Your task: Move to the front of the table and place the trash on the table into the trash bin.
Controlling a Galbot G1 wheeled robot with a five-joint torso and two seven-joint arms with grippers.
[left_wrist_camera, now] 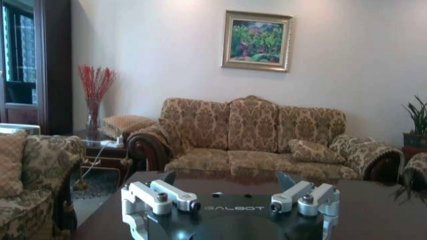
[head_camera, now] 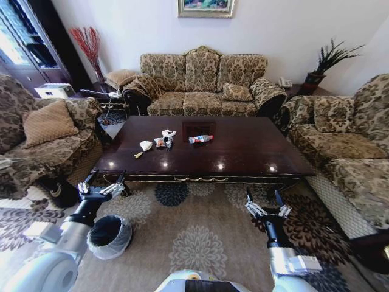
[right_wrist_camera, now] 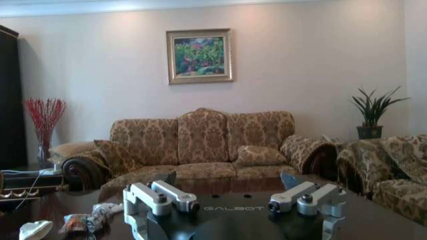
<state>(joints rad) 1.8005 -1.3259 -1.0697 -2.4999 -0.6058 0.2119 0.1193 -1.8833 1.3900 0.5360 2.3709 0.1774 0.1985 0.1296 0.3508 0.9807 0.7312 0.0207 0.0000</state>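
Table: the table (head_camera: 243,152), dark and glossy, stood straight ahead of the robot, its gilt-trimmed front edge facing the camera.
Trash: the trash (head_camera: 163,140) lay in a loose cluster on the table's left half (white paper bits and crinkled wrappers), with a crushed bottle (head_camera: 200,139) just to the right of the cluster, apart from it. In the right wrist view some of the scraps (right_wrist_camera: 85,220) showed on the table top.
Trash bin: the trash bin (head_camera: 110,236), lined with a pale bag, sat on the carpet (head_camera: 200,243) in front of the table's left end, just beside the left arm.
Left gripper: the left gripper (head_camera: 103,181) was held before the table's front edge, above the bin; fingers spread, nothing between them.
Right gripper: the right gripper (head_camera: 265,202) hung over the carpet short of the table's right half; fingers spread and empty.
Surroundings: a patterned sofa (head_camera: 203,85) stood behind the table.
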